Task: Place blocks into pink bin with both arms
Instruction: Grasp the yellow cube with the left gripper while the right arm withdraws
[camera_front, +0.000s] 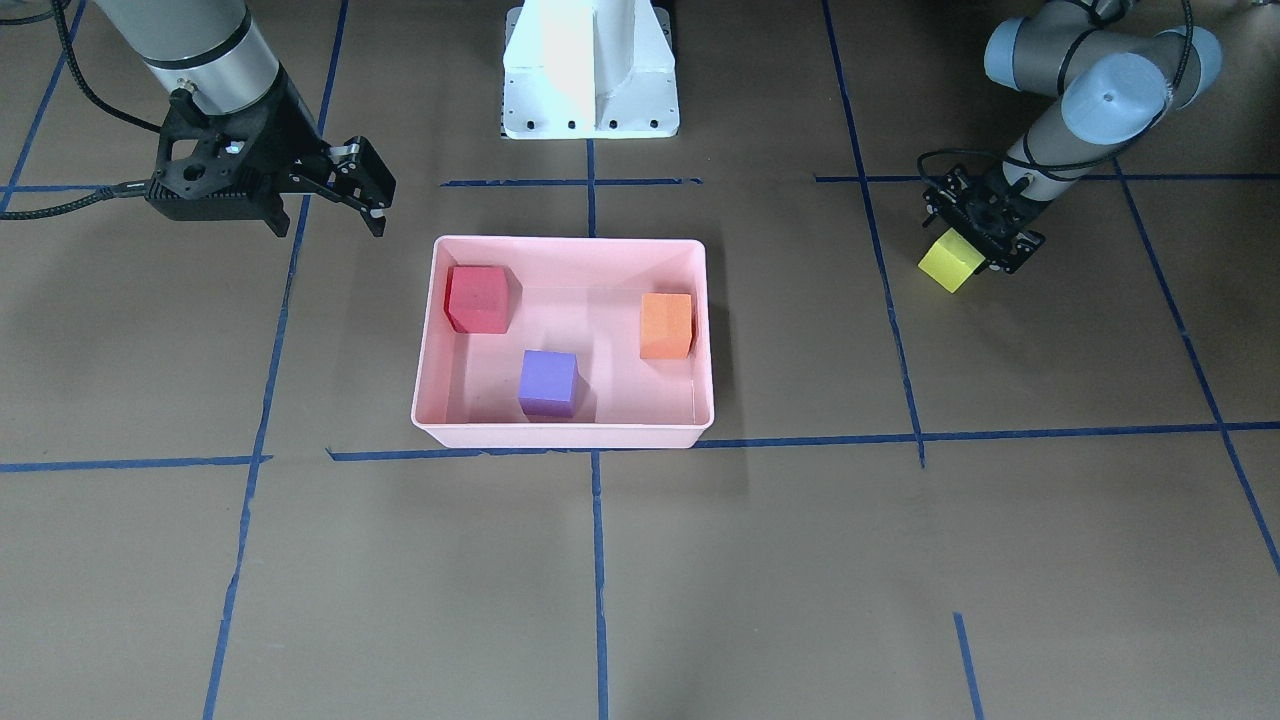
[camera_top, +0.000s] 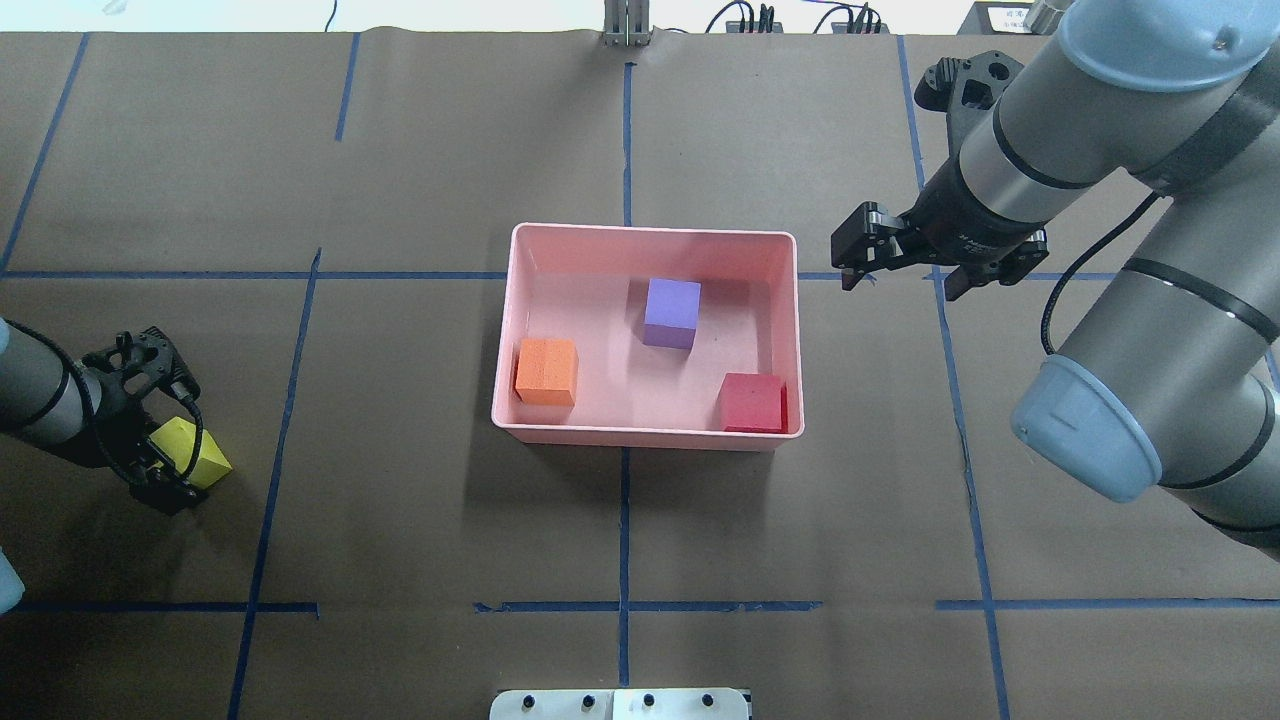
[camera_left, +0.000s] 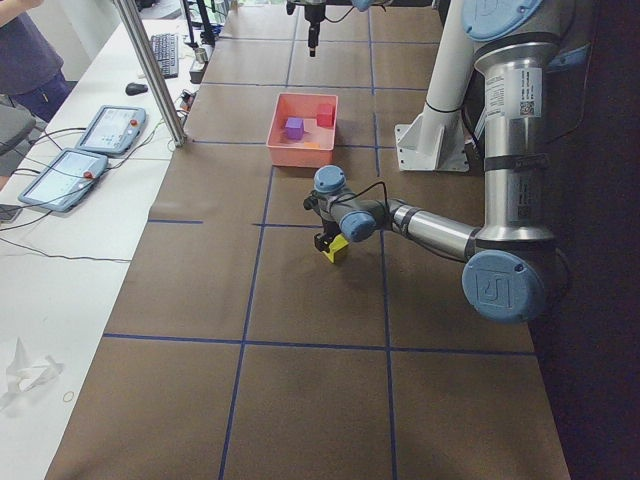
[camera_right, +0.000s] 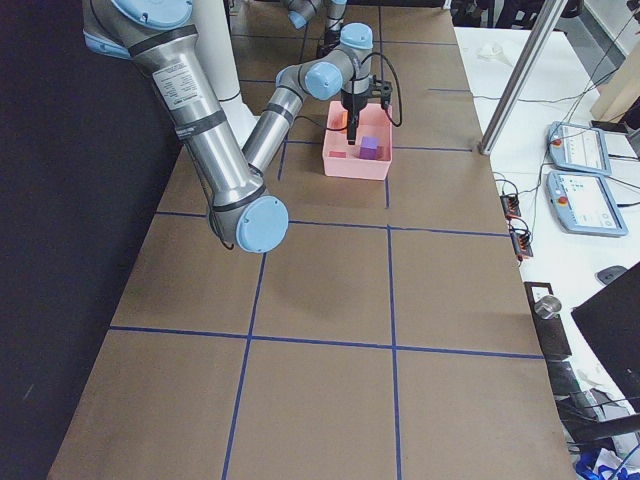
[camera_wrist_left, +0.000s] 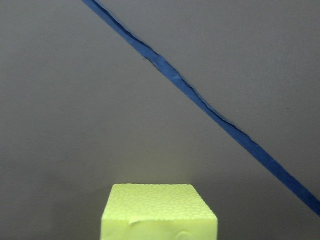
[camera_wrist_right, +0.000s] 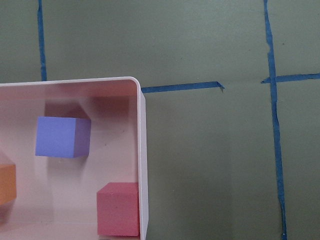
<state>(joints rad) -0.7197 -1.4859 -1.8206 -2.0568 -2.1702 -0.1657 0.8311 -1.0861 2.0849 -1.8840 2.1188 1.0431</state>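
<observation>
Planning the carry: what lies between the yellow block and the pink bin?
Overhead view: between yellow block and pink bin, only bare table crossed by a blue tape line.

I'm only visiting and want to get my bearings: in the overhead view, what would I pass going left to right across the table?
Yellow block, not yet held by the left gripper → pink bin, and inside it: orange block → purple block → red block → beyond the bin, the right gripper, holding nothing.
</observation>
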